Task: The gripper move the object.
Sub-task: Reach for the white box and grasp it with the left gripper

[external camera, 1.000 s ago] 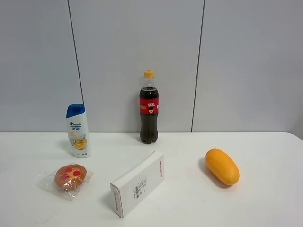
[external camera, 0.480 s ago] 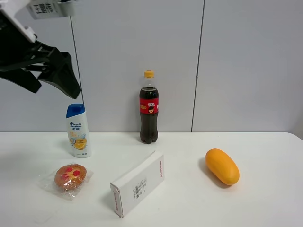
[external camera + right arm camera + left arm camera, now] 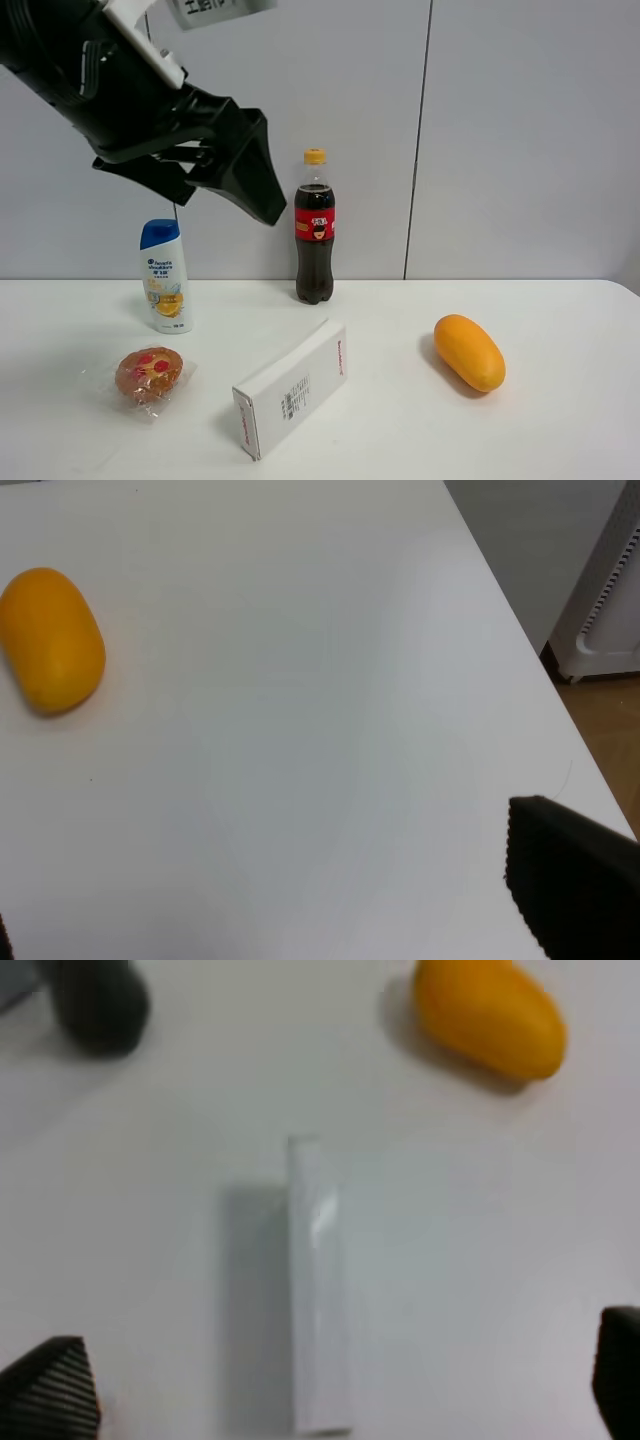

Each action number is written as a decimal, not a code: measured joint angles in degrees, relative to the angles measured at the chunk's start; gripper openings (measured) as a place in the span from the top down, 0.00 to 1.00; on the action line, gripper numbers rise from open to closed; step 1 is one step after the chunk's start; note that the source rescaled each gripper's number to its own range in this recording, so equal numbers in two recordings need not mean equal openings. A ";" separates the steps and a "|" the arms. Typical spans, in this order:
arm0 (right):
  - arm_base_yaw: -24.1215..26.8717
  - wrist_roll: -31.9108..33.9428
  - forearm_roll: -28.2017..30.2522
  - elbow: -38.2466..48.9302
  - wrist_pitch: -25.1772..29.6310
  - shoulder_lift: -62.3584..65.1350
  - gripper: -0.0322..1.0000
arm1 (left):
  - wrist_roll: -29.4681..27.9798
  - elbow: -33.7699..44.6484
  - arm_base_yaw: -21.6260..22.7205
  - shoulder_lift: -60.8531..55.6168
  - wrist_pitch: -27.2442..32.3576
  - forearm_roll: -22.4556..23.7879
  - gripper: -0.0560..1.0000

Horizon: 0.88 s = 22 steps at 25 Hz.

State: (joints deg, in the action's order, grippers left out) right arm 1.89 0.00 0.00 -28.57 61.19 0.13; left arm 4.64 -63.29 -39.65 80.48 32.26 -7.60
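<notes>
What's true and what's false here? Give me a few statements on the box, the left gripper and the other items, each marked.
1. The left gripper hangs in the air, clear of the white box. True.
2. The white box stands upright on its short end. False: it lies on a long face on the table.
3. The cola bottle stands upright at the back, near the wall. True.
4. The mango touches the white box. False: it lies apart, to the box's right in the exterior view.
5. The left gripper's fingers are shut on the wrapped pastry. False: they are spread wide and hold nothing; the pastry lies free on the table.
</notes>
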 joint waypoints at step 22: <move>0.00 0.00 0.00 0.00 0.00 0.00 0.00 | -1.81 -0.11 -3.79 28.12 -17.53 5.47 0.00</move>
State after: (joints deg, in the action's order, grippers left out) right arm 1.89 0.00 0.00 -28.57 61.19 0.13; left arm 2.82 -63.40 -43.44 108.59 14.73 -2.13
